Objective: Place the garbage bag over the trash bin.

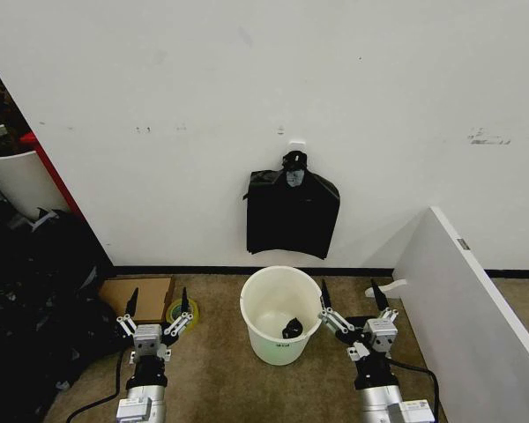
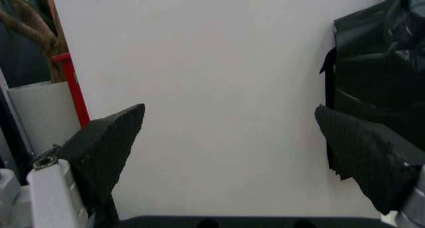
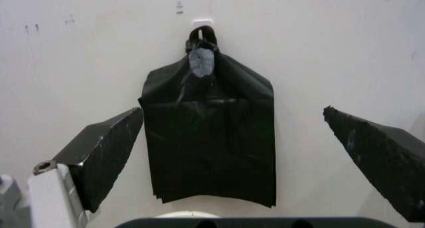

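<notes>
The small round white plastic trash bin, bucket-shaped with tapered sides, is observed standing on the carpet between the two arms, just below the wall. A small crumpled piece of thin glossy black plastic, judged to be the garbage bag, is seen lying inside the bin against its wall on the robot's right side, not yet spread over the rim. A flat squarish black bag with a knotted top is noted hanging from a wall hook directly above the bin, its long axis vertical; it is also recorded ahead in the right wrist view. The right gripper is held just beside the bin's rim, fingers spread wide and empty, pointing at the wall. The left gripper is held well apart from the bin, near a flat cardboard piece and a tape roll, fingers likewise wide and empty. The right arm is judged the nearer to the bag, which lies below and inward of its fingertips.
</notes>
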Motion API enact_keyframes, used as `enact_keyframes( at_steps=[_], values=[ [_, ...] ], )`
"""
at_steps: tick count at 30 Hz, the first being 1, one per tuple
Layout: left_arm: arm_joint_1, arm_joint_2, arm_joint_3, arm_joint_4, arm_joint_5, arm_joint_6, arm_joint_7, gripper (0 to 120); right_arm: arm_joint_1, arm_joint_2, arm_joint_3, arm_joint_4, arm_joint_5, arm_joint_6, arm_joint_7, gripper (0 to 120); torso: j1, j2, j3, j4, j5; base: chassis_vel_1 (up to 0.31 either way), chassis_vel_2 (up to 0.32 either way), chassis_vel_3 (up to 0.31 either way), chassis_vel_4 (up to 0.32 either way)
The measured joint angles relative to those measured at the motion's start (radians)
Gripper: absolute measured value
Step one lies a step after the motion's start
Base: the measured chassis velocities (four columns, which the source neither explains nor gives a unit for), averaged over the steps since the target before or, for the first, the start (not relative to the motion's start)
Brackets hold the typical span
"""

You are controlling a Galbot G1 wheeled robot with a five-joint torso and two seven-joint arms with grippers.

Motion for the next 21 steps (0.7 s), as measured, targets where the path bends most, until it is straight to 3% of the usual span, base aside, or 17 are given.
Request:
enact_keyframes(
  at_steps=[15, 21],
  values=[
    [0.001, -0.029, -0.002, 0.015, -0.008, 0.006, -0.003, 100, 0.053, -0.068, -0.008, -0.052, 0.058, -0.005, 0.002, 100, 0.0, 0.0, 0.0, -0.0001, 0.0, 0.0, 0.0, 0.0, 0.0],
    [-0.001, -0.016, -0.002, 0.015, -0.01, 0.002, 0.001, 100, 0.134, -0.134, -0.023, -0.103, 0.134, -0.031, -0.003, 100, 0.0, 0.0, 0.0, 0.0003, 0.0002, 0.0, 0.0, 0.0, 0.0]
  ],
)
